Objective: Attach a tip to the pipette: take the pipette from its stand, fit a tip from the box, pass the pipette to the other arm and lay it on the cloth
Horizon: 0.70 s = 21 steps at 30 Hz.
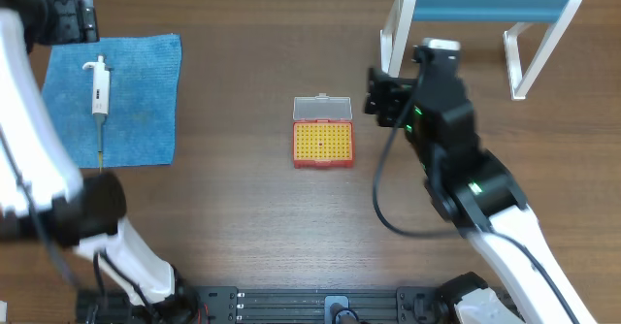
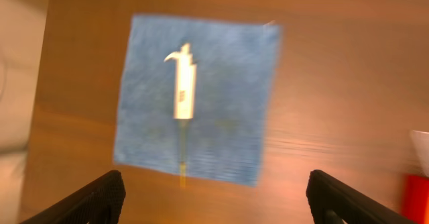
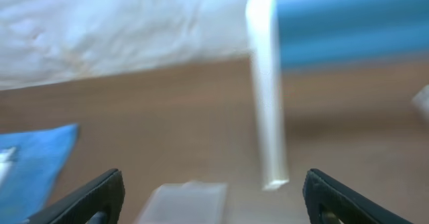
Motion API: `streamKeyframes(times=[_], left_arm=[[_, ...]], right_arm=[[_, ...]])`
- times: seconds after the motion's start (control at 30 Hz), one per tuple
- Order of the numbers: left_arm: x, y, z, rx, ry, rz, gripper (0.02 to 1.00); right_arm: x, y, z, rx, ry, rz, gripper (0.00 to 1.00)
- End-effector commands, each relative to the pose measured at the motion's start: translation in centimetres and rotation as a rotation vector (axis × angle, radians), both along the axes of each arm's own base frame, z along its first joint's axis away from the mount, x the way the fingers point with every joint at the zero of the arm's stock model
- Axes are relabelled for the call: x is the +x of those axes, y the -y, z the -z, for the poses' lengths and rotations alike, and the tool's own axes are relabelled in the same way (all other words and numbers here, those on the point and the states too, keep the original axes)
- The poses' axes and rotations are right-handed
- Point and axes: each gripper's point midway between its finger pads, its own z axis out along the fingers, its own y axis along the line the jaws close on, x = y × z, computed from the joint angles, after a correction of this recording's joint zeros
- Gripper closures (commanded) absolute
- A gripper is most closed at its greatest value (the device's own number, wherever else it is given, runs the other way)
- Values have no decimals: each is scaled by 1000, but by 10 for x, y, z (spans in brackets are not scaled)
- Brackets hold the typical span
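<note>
At the tabletop's far-left corner, the white, yellow-tipped plastic pipette [image 2: 184, 93] lies on the blue cloth [image 2: 231, 76] with its tip nearward, under the wide-open, empty left claw [image 2: 216, 187].

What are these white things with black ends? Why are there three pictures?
They are a robot's left arm and right arm, at a table. One picture is taken from above; the other two come from cameras on each arm's wrist, looking past its hand. The left hand and right hand are open, holding nothing. A pipette lies on a blue cloth, under the left hand. A tip box sits open in the middle, and the right hand is near the stand.
</note>
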Motion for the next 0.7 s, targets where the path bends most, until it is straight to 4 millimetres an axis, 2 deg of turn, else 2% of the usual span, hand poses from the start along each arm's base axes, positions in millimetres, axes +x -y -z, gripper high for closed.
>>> streamKeyframes(times=[0.03, 0.07, 0.17, 0.27, 0.37, 0.43, 0.53, 0.6, 0.7], left_arm=[[-68, 61, -40, -109, 100, 50, 139], [-91, 74, -38, -141, 97, 40, 139], [-138, 101, -22, -222, 71, 4, 139], [-163, 121, -1, -276, 130, -18, 139], [-176, 128, 24, -338, 194, -82, 139], [-182, 129, 44, -390, 237, -149, 139], [-182, 129, 63, -418, 292, -175, 139], [-178, 129, 74, -431, 330, -180, 139], [-172, 121, 96, -392, 334, -210, 139]], right_arm=[[-31, 38, -56, -322, 201, 17, 134], [-40, 42, -63, -313, 220, 20, 134], [-69, 55, -71, -306, 234, 22, 134], [-101, 66, -62, -310, 213, 4, 134], [-129, 78, -58, -273, 220, 16, 134], [-146, 86, -66, -245, 277, 29, 134], [-167, 97, -70, -229, 327, 48, 134], [-178, 102, -63, -230, 323, 48, 134], [-190, 107, -40, -256, 265, 36, 132]])
